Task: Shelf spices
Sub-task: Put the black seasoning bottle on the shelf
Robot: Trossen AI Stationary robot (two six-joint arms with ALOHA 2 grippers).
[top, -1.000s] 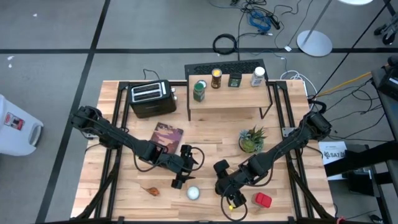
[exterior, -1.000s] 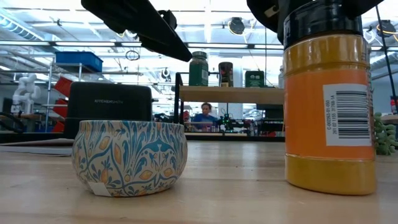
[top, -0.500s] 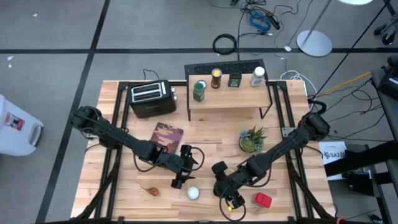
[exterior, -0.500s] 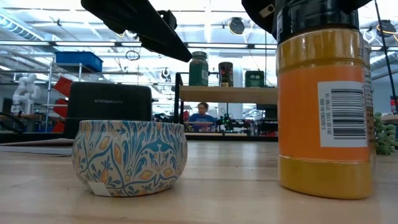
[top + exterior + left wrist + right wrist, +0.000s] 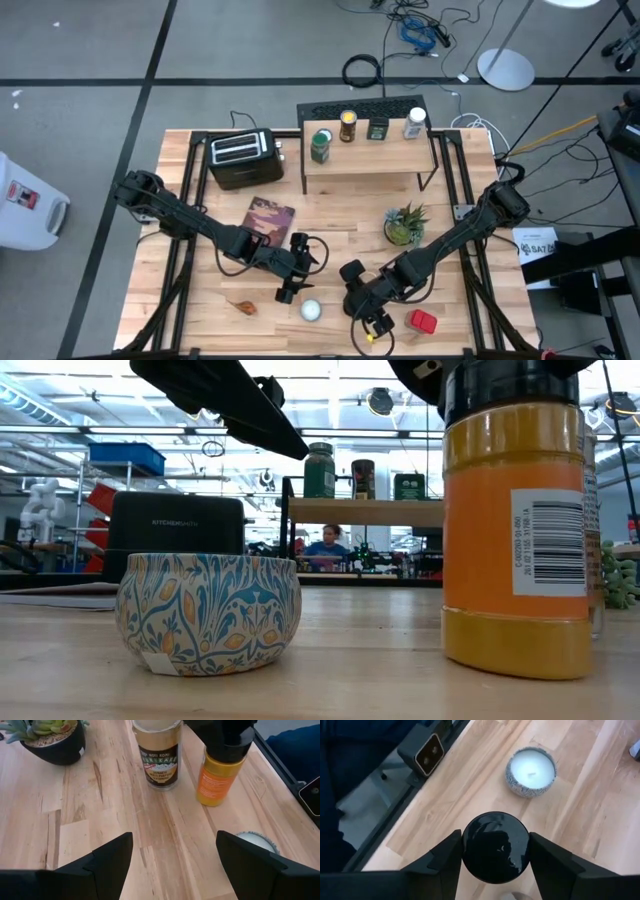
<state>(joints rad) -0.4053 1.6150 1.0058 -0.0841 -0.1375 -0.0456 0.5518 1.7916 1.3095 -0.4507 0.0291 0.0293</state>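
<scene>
An orange spice jar (image 5: 520, 540) with a black cap stands near the table's front edge. My right gripper (image 5: 495, 851) is over it, shut on that cap. A patterned candle tin (image 5: 208, 612) sits to its left. A brown-labelled jar (image 5: 157, 755) stands a little farther back. My left gripper (image 5: 172, 865) hangs open left of centre (image 5: 305, 268), pointing toward the jars and touching nothing. The wooden-topped shelf (image 5: 370, 155) at the back carries several jars and a tin. My right gripper has the orange jar's round black cap (image 5: 495, 846) pinched between its two fingers (image 5: 445, 857), one on each side. The fingers come from above, slanting down. The jar stands upright with its base (image 5: 515, 660) on the table.
A potted plant (image 5: 404, 225) stands right of centre and a reddish book (image 5: 268, 218) left of centre. A black toaster (image 5: 240, 158) is at the back left. A red object (image 5: 423, 321) and a small orange thing (image 5: 243, 305) lie near the front edge. A person shows far behind the table.
My right gripper has edged a little toward the table's left. The orange jar under it has slid slightly left and toward the near edge, staying upright on the table.
</scene>
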